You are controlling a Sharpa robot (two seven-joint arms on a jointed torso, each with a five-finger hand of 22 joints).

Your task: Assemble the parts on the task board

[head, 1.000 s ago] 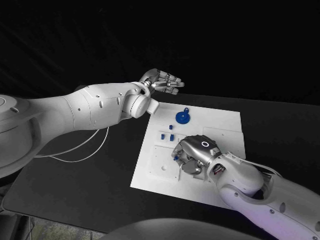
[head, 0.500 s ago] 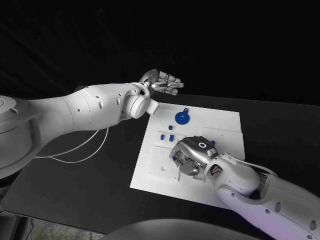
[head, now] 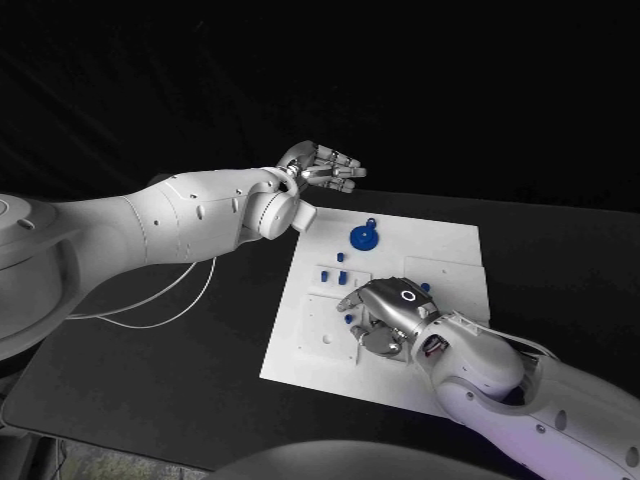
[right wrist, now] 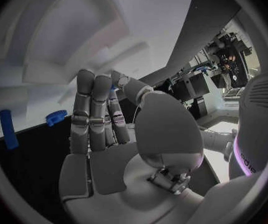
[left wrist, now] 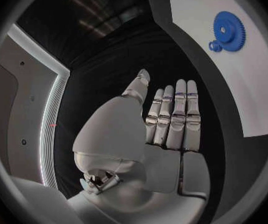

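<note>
Head view: the right hand (head: 388, 312) has slid a little nearer the robot's body over the white task board (head: 450, 245) than a second ago, fingers curled down among the small blue parts (head: 343, 276); whether they pinch one cannot be told. The left hand (head: 325, 165) stays raised beyond the board's far corner, fingers nearly straight, holding nothing. The blue gear (head: 365, 235) stands on the board's far end. A fitting step looks under way.

Left wrist view: fingers (left wrist: 173, 119) lie straight and pressed together, empty, above the black table (left wrist: 171, 59).

Right wrist view: fingers (right wrist: 93, 109) lie together over the board; a small blue piece shows at their tips. A blue peg (right wrist: 9, 128) and toothed piece (right wrist: 56, 117) are near.
</note>
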